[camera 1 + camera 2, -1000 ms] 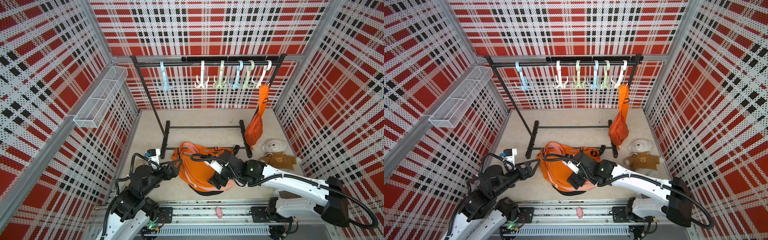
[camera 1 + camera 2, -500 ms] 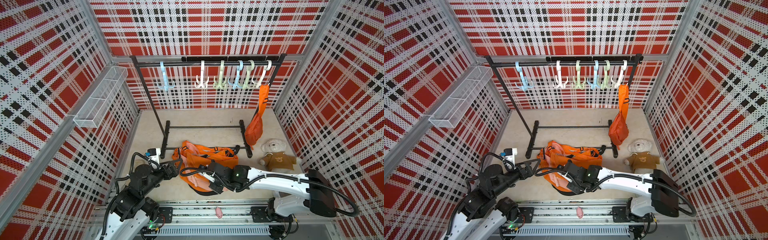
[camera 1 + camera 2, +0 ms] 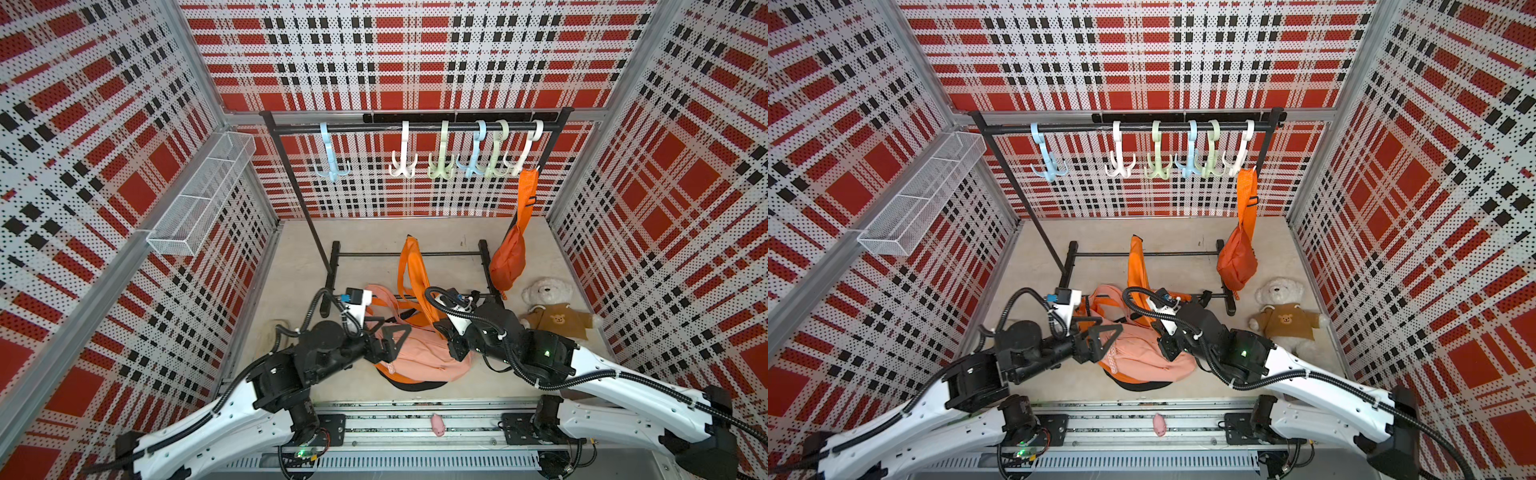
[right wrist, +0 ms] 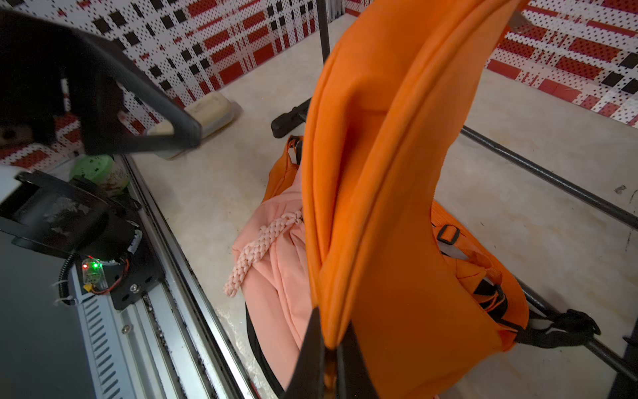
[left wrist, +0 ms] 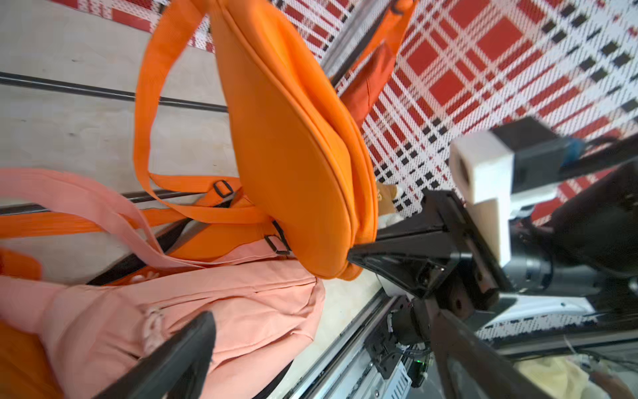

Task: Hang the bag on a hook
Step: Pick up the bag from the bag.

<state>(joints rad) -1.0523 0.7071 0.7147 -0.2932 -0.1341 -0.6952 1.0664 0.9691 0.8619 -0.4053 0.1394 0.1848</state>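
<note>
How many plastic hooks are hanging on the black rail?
6, along the rail: light blue hook, white hook, green hook, then crowded together second blue hook, second green hook, second white hook beside the hanging bag. None seems hidden.

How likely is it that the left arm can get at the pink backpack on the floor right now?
Probably yes. The left end effector hovers open at the edge of the pink backpack, with nothing between them. The right end effector holds the orange bag raised.
</note>
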